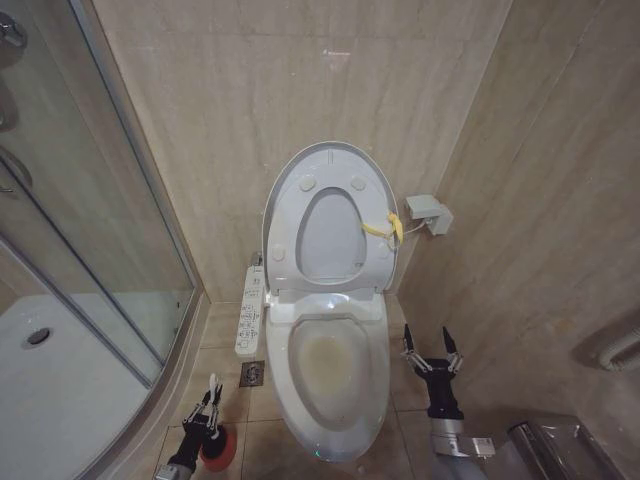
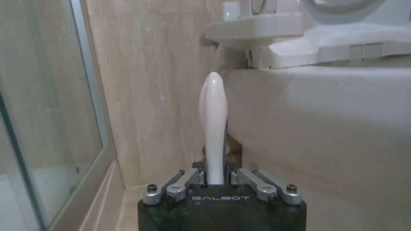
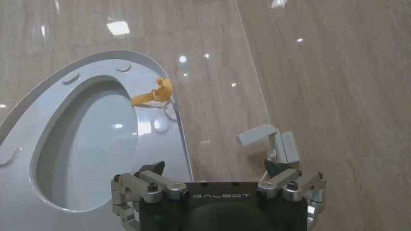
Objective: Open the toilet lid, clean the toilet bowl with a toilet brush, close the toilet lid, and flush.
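Observation:
The toilet lid (image 1: 328, 240) stands raised against the back wall, with the seat ring (image 1: 290, 215) folded up in front of it. Below lies the open toilet bowl (image 1: 335, 365), stained yellowish-brown inside. My left gripper (image 1: 210, 395) is low on the floor left of the toilet, over a red holder (image 1: 217, 452). In the left wrist view it is shut (image 2: 215, 182) on the white handle of the toilet brush (image 2: 214, 115), which stands upright; the bristle head is hidden. My right gripper (image 1: 430, 340) hangs open right of the bowl, fingers (image 3: 149, 169) spread, holding nothing.
A glass shower enclosure (image 1: 90, 250) fills the left side. The side button panel (image 1: 250, 312) and a floor drain (image 1: 252, 374) lie between it and the toilet. A yellow strap (image 1: 385, 228) and a white wall box (image 1: 428, 213) sit right of the lid. Tiled walls close in behind and on the right.

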Motion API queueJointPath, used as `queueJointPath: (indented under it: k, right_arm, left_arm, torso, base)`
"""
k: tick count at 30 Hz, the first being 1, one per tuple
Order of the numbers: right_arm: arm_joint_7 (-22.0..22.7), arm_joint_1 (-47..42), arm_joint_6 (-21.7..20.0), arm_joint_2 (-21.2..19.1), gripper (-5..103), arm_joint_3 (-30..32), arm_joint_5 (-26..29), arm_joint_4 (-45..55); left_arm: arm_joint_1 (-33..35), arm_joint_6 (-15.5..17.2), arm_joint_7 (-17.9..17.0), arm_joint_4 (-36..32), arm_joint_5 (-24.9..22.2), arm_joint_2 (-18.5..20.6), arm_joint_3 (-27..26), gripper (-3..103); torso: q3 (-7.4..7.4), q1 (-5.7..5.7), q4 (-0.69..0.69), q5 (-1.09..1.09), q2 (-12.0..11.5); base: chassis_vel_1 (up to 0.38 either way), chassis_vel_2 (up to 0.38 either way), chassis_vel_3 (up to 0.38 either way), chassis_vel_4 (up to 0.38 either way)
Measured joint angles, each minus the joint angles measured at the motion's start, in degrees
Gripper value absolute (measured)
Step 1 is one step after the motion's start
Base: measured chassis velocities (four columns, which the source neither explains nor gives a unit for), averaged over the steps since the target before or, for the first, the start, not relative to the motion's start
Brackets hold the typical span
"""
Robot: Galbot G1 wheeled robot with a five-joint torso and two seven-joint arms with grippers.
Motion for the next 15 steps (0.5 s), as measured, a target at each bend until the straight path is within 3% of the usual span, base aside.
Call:
queueJointPath:
  k: [12,13,15]
  right_arm:
    - [-0.3,-0.4,0.2,0.4,100,0.2,0.0,0.5]
    - [-0.3,-0.4,0.2,0.5,100,0.2,0.0,0.5]
    - [-0.4,-0.5,0.2,0.7,100,0.2,0.0,0.6]
  left_arm:
    - [1.4,0.5,-1.3,-2.4,-0.2,0.4,0.4,22]
    - [1.5,0.5,-1.6,-2.8,-0.2,0.5,0.4,48]
    - [2.3,0.5,-1.8,-4.1,-0.2,0.7,0.4,48]
  torso:
    - [0.0,0.0,0.0,0.0,0.0]
    - [0.0,0.0,0.0,0.0,0.0]
    - [0.0,0.0,0.0,0.0,0.0]
  base:
    - [0.0,0.0,0.0,0.0]
    - [0.0,0.0,0.0,0.0]
    - [0.0,0.0,0.0,0.0]
